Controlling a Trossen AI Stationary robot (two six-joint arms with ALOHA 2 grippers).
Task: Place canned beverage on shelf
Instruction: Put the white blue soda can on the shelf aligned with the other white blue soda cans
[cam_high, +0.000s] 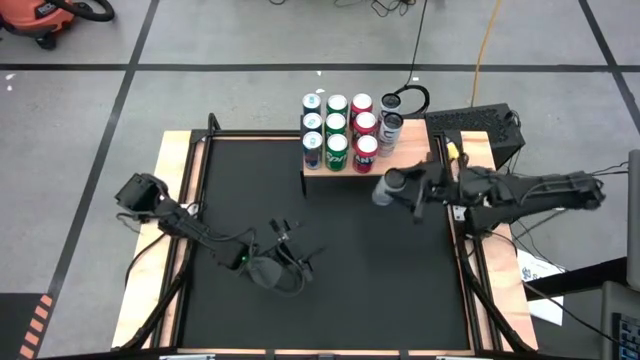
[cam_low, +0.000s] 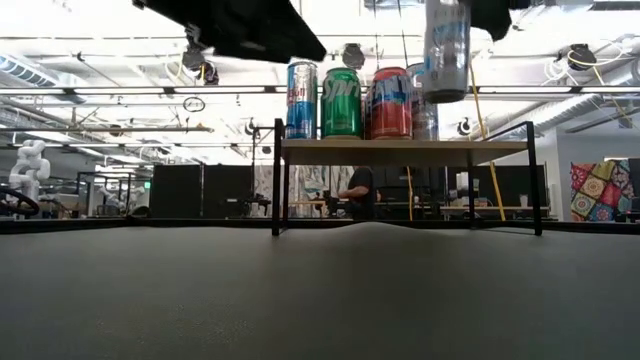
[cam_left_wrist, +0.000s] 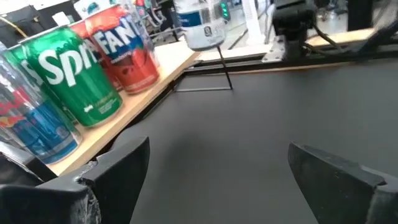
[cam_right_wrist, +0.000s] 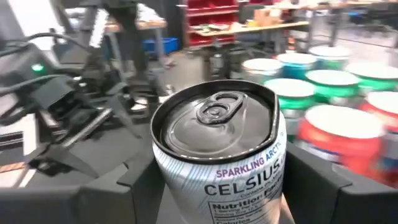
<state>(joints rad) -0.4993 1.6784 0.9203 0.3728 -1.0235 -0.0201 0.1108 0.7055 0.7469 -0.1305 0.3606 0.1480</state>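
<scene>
From above, the right gripper (cam_high: 400, 187) holds a silver can (cam_high: 385, 188) aloft just off the shelf's (cam_high: 340, 178) 4 o'clock corner, near the grey can already at the row's right end. The shelf sits at 12 o'clock on the black mat (cam_high: 320, 270), its rows nearly full. The left gripper (cam_high: 290, 250) waits at 7 o'clock, fingers spread wide and empty.

At table height, the silver can (cam_low: 446, 50) hangs upright above the shelf's board (cam_low: 400, 150), toward its right end, clear of the red can (cam_low: 390, 103).

The left wrist shows that gripper's fingers (cam_left_wrist: 118, 171) apart over bare mat.

The right wrist shows the fingers clamped on the Celsius can's (cam_right_wrist: 217, 149) sides.

I judge this the carry step: next comes lining up over a free spot, which I cannot make out, then lowering gently without knocking neighbours.
</scene>
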